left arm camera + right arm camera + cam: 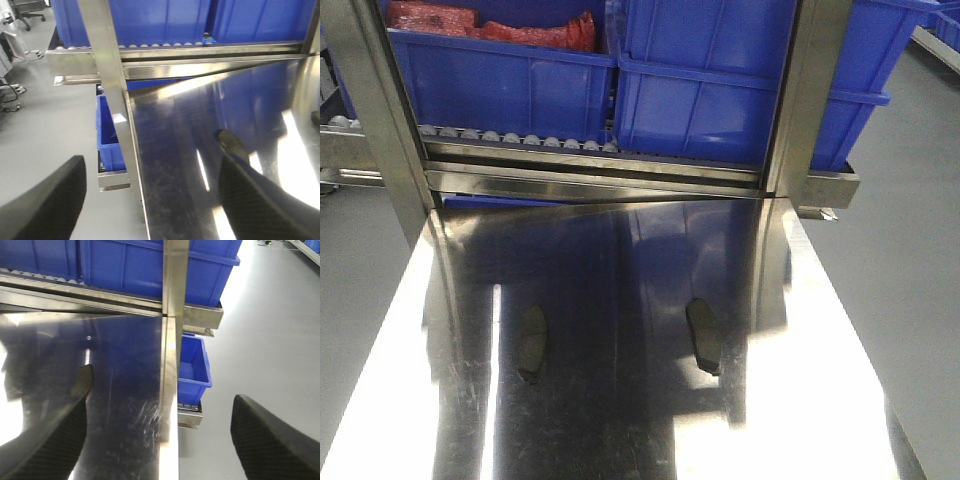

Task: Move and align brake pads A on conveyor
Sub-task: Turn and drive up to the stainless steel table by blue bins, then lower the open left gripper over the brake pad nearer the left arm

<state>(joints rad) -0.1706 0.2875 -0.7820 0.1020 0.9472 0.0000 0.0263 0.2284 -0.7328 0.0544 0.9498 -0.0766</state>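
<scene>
Though the task calls for a conveyor, the rollers in view are behind the table: the left brake pad [532, 343] and the right brake pad [704, 335] lie well apart on the shiny steel tabletop [620, 430]. The left gripper [150, 165] and right gripper [160, 405] hang empty, jaws spread wide, each apparently stationed by its nearer pad for a one-arm-per-pad pickup.

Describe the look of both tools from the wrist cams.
The left tool has two broad black fingers with rounded tips and a fine woven-looking texture. The right tool looks the same: black textured fingers. No cables or markings show; the arms are out of view.
</scene>
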